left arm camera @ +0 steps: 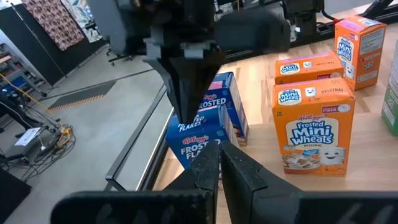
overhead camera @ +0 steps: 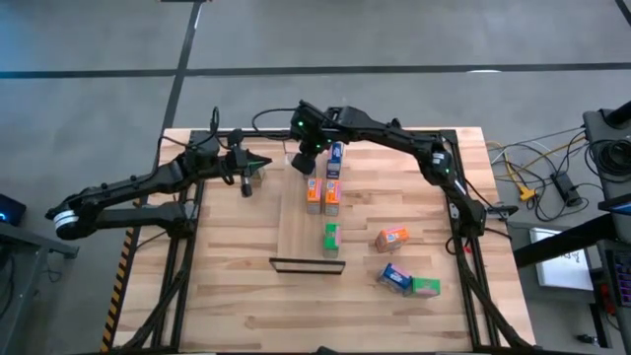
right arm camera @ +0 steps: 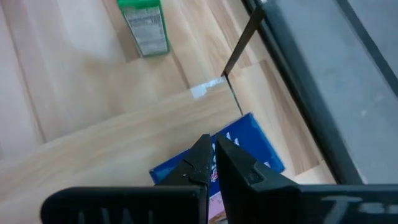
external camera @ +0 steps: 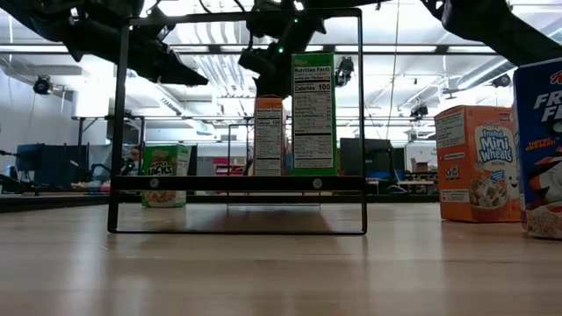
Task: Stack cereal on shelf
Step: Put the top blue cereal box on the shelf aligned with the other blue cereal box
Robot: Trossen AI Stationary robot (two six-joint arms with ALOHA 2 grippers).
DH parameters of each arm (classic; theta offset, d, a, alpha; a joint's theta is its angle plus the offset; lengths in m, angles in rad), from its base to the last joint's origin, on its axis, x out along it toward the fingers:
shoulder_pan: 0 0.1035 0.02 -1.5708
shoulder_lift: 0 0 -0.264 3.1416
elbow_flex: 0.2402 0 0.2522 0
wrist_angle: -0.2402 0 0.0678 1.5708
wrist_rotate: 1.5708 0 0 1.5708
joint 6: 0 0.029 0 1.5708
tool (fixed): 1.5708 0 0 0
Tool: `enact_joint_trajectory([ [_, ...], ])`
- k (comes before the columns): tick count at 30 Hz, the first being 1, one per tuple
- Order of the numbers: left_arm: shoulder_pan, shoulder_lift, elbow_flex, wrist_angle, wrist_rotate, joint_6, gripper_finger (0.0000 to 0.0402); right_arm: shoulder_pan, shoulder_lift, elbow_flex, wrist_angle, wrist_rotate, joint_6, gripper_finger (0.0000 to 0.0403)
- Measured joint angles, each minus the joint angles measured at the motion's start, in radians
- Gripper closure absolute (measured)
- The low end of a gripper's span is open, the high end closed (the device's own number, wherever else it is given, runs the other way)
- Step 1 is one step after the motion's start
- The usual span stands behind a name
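The shelf [overhead camera: 296, 232] is a light panel with a dark metal lip [overhead camera: 306, 264] at its near end. Two blue boxes [overhead camera: 335, 156], two orange boxes [overhead camera: 322, 192] and a green box [overhead camera: 331, 237] stand on it. My right gripper [overhead camera: 304, 166] is shut and points down over a blue box [right arm camera: 249, 140] at the shelf's far end. My left gripper [overhead camera: 258, 166] is shut and empty, left of the shelf, beside a green box [right arm camera: 144, 25]. An orange box [overhead camera: 391, 238], a blue box [overhead camera: 394, 277] and a green box [overhead camera: 426, 287] lie on the table to the right. My right gripper's shut fingers [left arm camera: 186, 99] come from above, pointing down, at the top of a blue Frosted Flakes box [left arm camera: 194, 146], which stands on the shelf's far end. I cannot tell whether they touch it.
In the low view the lip shows as a thin dark frame [external camera: 237, 232] in front of the standing boxes. The table's dark metal frame [overhead camera: 463, 212] runs along its left, right and far edges. There is bare planked tabletop [overhead camera: 237, 296] toward the near edge.
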Motion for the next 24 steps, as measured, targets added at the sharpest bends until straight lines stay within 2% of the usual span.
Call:
enact_joint_trajectory([
  [24,0.000,0.000,0.000,-0.002,0.000,0.000,0.0401,0.000,-0.003,-0.021,-0.046,0.018,0.060,0.0390],
])
